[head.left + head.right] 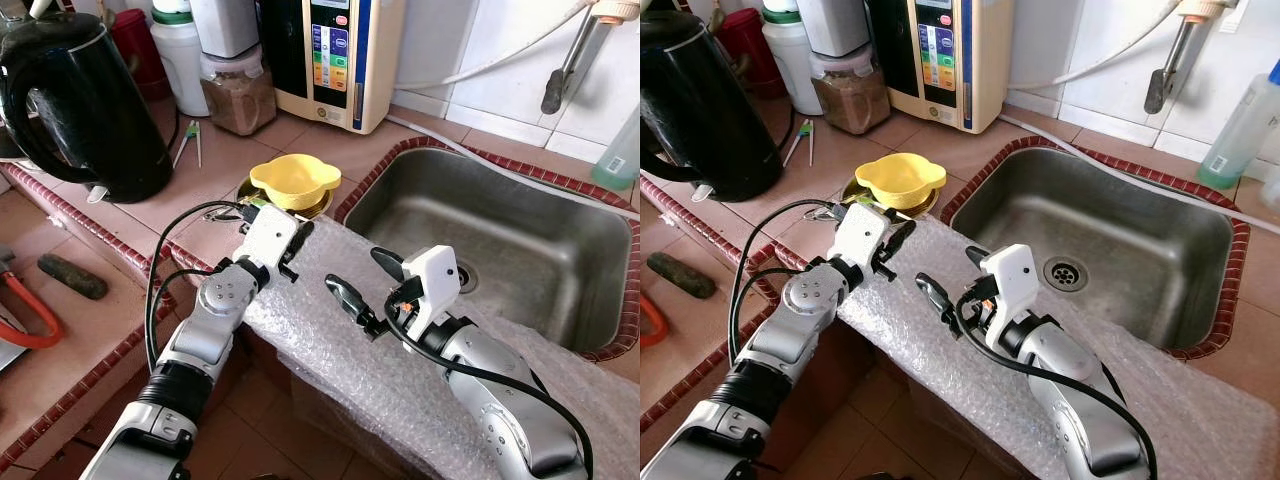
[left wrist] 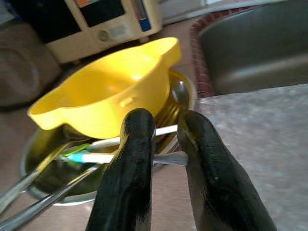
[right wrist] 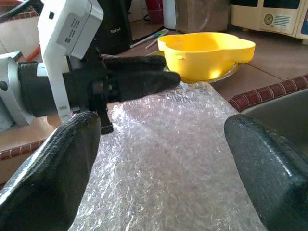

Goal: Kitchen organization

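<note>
With yellow bowl [image 1: 294, 181] stacked on utensil-filled metal dish [image 2: 43, 166] by sink [image 1: 500, 240], left gripper [image 2: 166, 159] fingers nearly closed near a thin handle [image 2: 122, 157], prob to lift; right gripper [image 1: 365, 285] wide open over bubble wrap [image 3: 159, 163] on worktop [image 1: 110, 300], waiting.

Glossy yellow plastic bowl [image 1: 294, 181], dull brushed steel sink [image 1: 500, 240], crinkled clear bubble wrap [image 1: 400, 360], matt terracotta tile counter [image 1: 230, 160], shiny black plastic kettle [image 1: 85, 105], matt black rubbery fingers [image 2: 137, 178].

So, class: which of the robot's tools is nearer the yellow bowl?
Left. The left tool reaches right up to the yellow bowl; the right tool hangs farther back over the bubble wrap.
</note>
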### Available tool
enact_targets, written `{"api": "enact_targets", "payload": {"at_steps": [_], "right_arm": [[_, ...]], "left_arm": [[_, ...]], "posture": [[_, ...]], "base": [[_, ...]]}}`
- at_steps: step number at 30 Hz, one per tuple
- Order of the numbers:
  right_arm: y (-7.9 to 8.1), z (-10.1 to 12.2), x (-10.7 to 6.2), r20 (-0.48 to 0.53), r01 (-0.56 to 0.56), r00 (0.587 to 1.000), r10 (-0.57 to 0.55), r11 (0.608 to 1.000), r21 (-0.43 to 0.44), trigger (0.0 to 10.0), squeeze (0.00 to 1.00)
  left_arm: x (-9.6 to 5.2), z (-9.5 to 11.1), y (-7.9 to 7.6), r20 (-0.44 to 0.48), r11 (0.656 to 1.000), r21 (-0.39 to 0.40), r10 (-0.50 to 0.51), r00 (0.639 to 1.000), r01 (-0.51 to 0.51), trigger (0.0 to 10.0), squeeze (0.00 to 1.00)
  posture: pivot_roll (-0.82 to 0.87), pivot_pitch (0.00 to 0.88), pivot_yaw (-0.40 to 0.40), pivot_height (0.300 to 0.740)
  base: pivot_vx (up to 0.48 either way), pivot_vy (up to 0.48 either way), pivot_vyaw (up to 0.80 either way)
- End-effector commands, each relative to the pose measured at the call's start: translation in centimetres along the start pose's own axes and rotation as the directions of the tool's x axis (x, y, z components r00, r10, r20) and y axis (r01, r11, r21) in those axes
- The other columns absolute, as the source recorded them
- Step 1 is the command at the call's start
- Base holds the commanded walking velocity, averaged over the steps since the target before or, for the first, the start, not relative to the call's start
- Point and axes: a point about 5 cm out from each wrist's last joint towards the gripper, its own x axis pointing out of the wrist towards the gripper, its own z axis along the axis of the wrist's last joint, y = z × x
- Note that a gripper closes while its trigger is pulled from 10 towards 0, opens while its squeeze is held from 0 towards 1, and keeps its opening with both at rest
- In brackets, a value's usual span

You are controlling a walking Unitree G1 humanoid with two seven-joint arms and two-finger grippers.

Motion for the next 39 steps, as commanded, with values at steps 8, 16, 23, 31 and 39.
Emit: {"api": "enact_targets", "payload": {"at_steps": [8,16,23,31,39], "right_arm": [[-0.1,0.2,-0.1,0.011,0.009,1.000,-0.009,1.000,-0.008,10.0,0.00],[-0.1,0.2,-0.1,0.009,0.006,1.000,-0.006,1.000,-0.009,10.0,0.00],[-0.1,0.2,-0.2,0.006,0.006,1.000,-0.006,1.000,-0.011,10.0,0.00],[-0.2,0.2,-0.1,0.005,0.004,1.000,-0.004,1.000,-0.011,10.0,0.00],[-0.2,0.2,0.0,0.009,0.000,1.000,0.001,1.000,-0.012,10.0,0.00]], "left_arm": [[-0.9,-1.1,2.8,-0.068,0.987,0.023,0.160,0.985,-0.158,0.0,0.00],[-1.0,-0.3,3.3,-0.030,0.980,0.035,0.195,0.980,-0.194,0.0,0.00],[-1.8,3.0,3.4,0.114,0.951,0.057,0.296,0.948,-0.304,0.0,0.00],[-2.6,3.8,3.7,0.133,0.935,0.065,0.338,0.932,-0.348,0.0,0.00],[-3.5,3.6,2.7,0.089,0.939,0.062,0.332,0.939,-0.338,0.0,0.00]], "posture": [[-0.11,0.092,0.062,0.740],[-0.11,0.092,0.058,0.740],[-0.11,0.094,0.055,0.740],[-0.11,0.087,0.053,0.740],[-0.11,0.081,0.053,0.740]], "base": [[0.000,0.000,0.00],[0.000,0.000,0.00],[0.000,0.000,0.00],[0.000,0.000,0.00],[0.000,0.000,0.00]]}}
